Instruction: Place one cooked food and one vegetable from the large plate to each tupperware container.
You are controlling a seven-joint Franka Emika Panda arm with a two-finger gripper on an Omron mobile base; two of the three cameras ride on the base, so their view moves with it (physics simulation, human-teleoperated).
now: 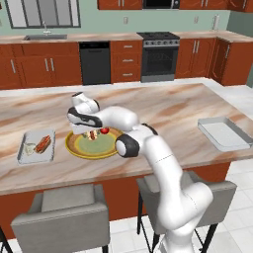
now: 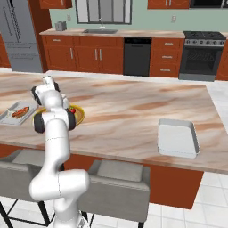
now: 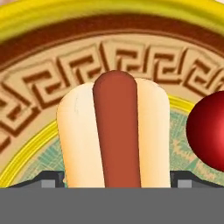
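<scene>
The hot dog (image 3: 116, 135) lies on the large plate (image 3: 52, 48), its long axis running straight along the line of the hand view, the rounded end pointing away toward the far rim. Its sausage is smooth and reddish brown, set in a pale, soft-looking bun; the near end is cut off at the bottom of that view. A glossy dark red ball, probably a tomato (image 3: 210, 131), sits just beside it, partly cut by the edge.

The plate has a yellow rim, a brown ring with a raised key pattern and a pale green centre. It rests on the marbled counter (image 1: 168, 108) between the two tupperware containers. The left container (image 1: 24, 154) already holds a hot dog and a pale item too small to identify; the right container (image 1: 225, 133) stands well apart.

The tool (image 1: 91, 133) is down over the plate, a finger tip (image 3: 50, 179) on either side of the bun; whether they grip it cannot be told.
</scene>
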